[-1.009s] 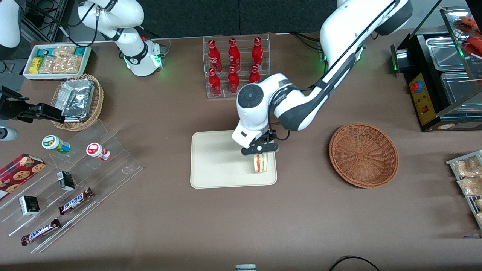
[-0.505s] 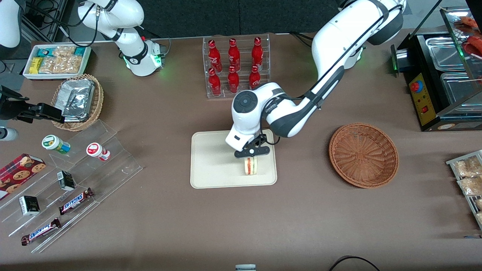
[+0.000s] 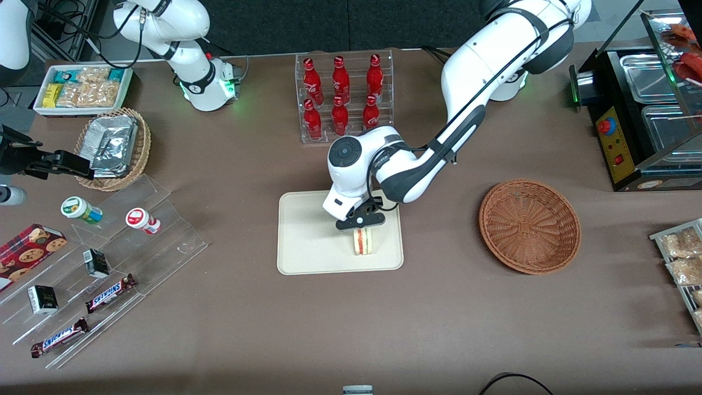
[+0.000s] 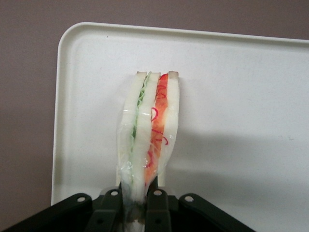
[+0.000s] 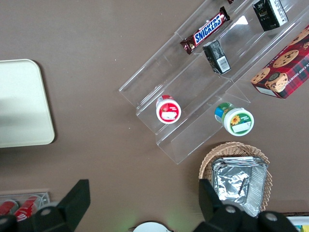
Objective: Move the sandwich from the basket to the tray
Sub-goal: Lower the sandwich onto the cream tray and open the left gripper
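Note:
The sandwich (image 3: 362, 242) (image 4: 148, 130), a wrapped wedge of pale bread with red-orange and green filling, stands on edge over the cream tray (image 3: 307, 241) (image 4: 241, 96). My gripper (image 3: 360, 220) (image 4: 137, 205) is shut on its end, with the black fingers (image 4: 157, 212) pinching the wrapper on both sides. I cannot tell whether the sandwich's lower edge touches the tray. The reddish-brown wicker basket (image 3: 530, 225) sits empty toward the working arm's end of the table, apart from the tray.
A clear rack of red bottles (image 3: 343, 96) stands farther from the front camera than the tray. A clear stepped display with snack bars and cups (image 3: 104, 263), a tan basket of foil packets (image 3: 114, 147) and a white bin of snacks (image 3: 82, 88) lie toward the parked arm's end.
My gripper has carried the sandwich over the tray toward the parked arm's end and down. It stays shut on the sandwich.

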Tool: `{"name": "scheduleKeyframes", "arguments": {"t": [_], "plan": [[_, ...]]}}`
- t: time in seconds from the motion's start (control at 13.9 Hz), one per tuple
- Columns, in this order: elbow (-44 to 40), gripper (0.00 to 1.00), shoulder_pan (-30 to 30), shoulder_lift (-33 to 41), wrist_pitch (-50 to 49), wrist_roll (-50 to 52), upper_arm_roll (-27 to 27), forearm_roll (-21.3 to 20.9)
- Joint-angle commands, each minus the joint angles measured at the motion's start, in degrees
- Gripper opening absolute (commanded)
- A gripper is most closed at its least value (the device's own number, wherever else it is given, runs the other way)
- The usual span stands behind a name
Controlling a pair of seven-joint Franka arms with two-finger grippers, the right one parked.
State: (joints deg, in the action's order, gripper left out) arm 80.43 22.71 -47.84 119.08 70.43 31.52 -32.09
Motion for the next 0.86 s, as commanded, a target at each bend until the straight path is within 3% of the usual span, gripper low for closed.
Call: {"name": "scheduleKeyframes", "arguments": {"t": [0.0,0.29,0.58,0.79], "plan": [[-2.1,0.99,0.9,-0.9,0.2,1.0,-0.4,-1.0],[-2.2,0.99,-0.1,1.7,-0.7,1.3,-0.2,-0.3],[-2.2,0.99,-4.2,11.2,-6.6,3.0,-0.3,6.8],[-1.5,0.99,-11.1,19.9,-14.7,2.6,-0.1,10.8]]}}
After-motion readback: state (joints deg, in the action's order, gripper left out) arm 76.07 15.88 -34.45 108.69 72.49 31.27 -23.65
